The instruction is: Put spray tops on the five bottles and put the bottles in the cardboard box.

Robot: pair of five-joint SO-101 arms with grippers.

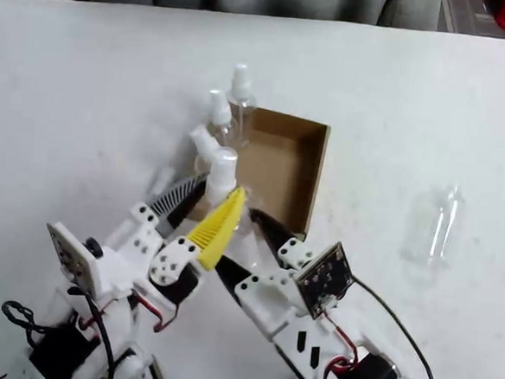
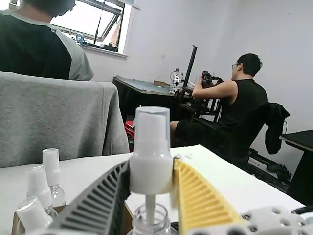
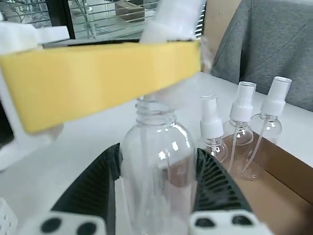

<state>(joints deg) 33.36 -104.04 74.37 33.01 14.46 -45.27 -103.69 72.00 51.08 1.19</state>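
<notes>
- Bottles: five in all. Three capped bottles (image 3: 237,129) were grouped together, one open bottle (image 3: 155,176) was gripped by the right tool (image 3: 157,154), and one bare bottle (image 1: 439,227) lay on the counter (image 1: 87,82).
- Spray tops: four could be counted. Three sat on the capped bottles, and one loose spray top (image 2: 150,147) was pinched in the left tool (image 2: 150,166).
- Cardboard box (image 1: 317,177): one.
- Arms: two, a left arm (image 1: 117,267) and a right arm (image 1: 271,299).
- Tools: two, one on each arm.
</notes>
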